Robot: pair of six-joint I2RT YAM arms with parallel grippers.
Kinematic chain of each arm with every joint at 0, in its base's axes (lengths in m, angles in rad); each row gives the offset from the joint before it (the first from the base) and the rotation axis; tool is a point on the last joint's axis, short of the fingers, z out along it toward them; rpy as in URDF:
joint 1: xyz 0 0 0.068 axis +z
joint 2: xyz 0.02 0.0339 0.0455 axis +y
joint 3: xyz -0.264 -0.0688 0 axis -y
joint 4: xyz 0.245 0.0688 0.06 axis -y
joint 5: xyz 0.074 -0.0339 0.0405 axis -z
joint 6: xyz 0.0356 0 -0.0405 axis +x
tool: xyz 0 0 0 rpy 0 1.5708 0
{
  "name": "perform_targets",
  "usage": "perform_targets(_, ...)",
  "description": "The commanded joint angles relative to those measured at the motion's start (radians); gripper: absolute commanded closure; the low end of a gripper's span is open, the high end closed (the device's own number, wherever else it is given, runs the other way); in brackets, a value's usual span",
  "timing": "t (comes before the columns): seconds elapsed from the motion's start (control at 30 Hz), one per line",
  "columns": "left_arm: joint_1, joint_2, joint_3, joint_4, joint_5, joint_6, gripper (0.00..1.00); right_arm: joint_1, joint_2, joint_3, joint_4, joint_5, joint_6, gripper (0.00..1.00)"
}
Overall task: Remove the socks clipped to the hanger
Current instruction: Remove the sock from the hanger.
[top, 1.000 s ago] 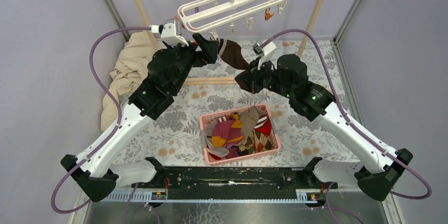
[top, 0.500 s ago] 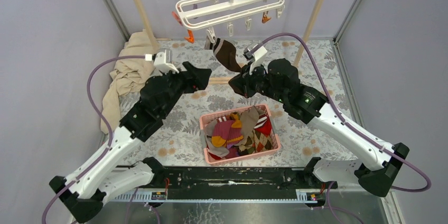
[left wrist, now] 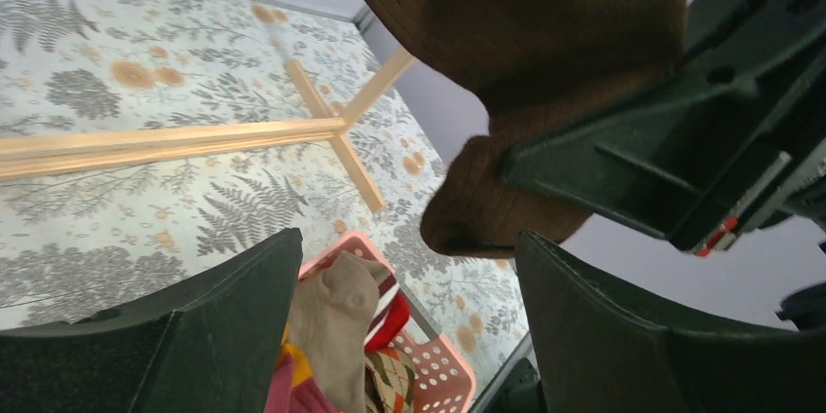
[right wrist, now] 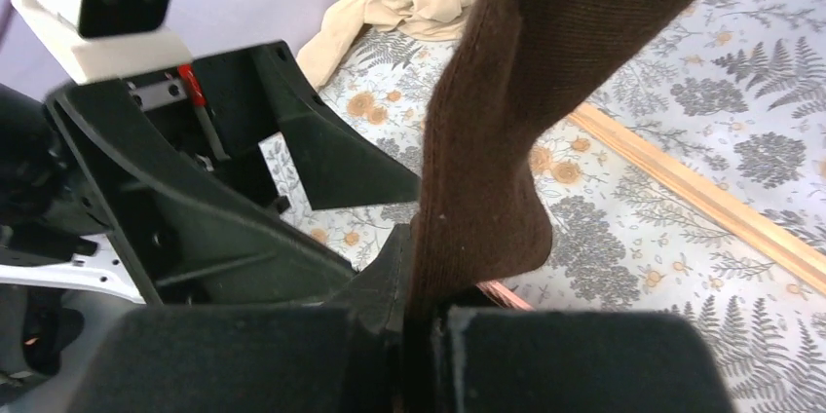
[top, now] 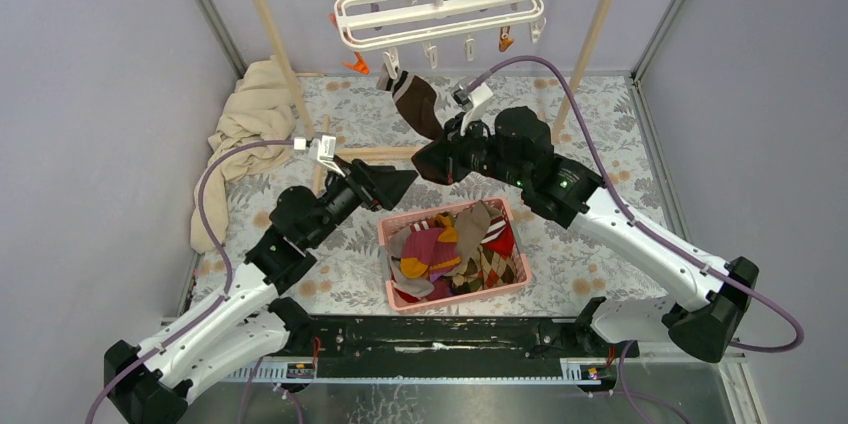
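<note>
ok so the right gripper (top: 422, 160) is clamped on the brown sock (top: 414, 104) dangling from the hanger (top: 440, 10), left gripper (top: 404, 182) gapes empty.

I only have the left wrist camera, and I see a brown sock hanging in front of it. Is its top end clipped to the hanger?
Observer: Yes. In the top camera the brown sock hangs from a white clip on the hanger.
Operator: Does the right gripper have hold of it?
Observer: Yes. The right wrist camera shows the right gripper shut on the sock's lower end.
Operator: Any more socks up on the hanger?
Observer: No. In the top camera the other clips hang bare.
</note>
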Motion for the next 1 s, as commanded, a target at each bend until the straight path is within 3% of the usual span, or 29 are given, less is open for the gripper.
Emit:
perform_targets(0.0,0.001,-0.021,-0.082,0.321,0.115,-0.04,0.12,0.008,0.01,0.046,0.092,-0.047,0.077,1.0)
perform_targets(0.47,0.0,0.064,-0.167,0.633,0.212,-0.089,0.14,0.008,0.051,0.035,0.174,-0.109,0.145,1.0)
perform_targets(0.73,0.0,0.07,-0.146,0.61,0.253,-0.061,0.64,0.007,0.058,0.031,0.195,-0.114,0.162,1.0)
perform_targets(0.83,0.0,0.054,-0.132,0.572,0.253,-0.051,0.91,0.007,0.058,0.026,0.196,-0.115,0.164,1.0)
perform_targets(0.97,0.001,0.021,-0.119,0.514,0.245,-0.047,0.99,0.008,0.055,0.015,0.193,-0.107,0.162,1.0)
